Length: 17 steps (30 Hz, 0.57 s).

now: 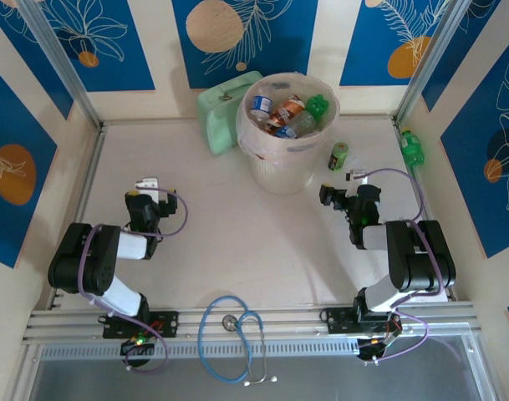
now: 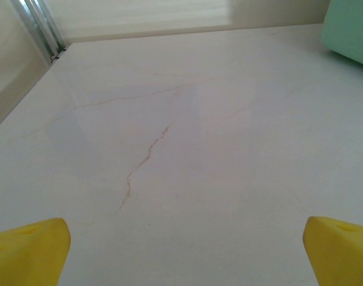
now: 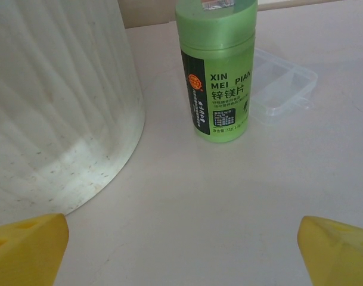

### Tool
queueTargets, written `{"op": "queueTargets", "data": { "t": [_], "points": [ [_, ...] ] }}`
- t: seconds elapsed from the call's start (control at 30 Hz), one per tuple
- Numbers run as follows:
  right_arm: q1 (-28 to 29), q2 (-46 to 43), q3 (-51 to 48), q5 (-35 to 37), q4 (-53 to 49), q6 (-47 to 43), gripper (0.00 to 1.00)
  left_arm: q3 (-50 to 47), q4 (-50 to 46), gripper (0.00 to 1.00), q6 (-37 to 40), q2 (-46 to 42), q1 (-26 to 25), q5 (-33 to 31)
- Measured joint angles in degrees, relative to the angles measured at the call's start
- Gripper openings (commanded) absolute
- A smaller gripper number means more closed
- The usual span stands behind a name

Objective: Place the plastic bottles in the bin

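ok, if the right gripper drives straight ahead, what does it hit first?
Probably the upright green canister, just right of centre ahead of the right gripper; the bin passes close on the left. Depth unclear.

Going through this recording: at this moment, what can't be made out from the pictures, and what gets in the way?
- Top view: how many bottles lie in the bin; the upper ones cover any beneath.
- Top view: the green bottle by the right wall is too small to read its label.
- Right wrist view: the top of the green can is cut off by the upper edge.
- Left wrist view: the mint case is cut off by the corner.
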Motion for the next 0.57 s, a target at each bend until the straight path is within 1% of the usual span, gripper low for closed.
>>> {"op": "queueTargets", "data": {
  "t": [0.27,0.57],
  "points": [
    [0.02,0.0,0.0,-0.04,-0.02,-0.13,0.99,0.15,-0.02,1.0,1.29,0.0,-0.02,3.17],
    [-0.17,0.0,0.26,-1.09,-0.83,-0.17,0.99,0.2,-0.02,1.0,1.68,0.0,-0.02,3.8]
  ]
}}
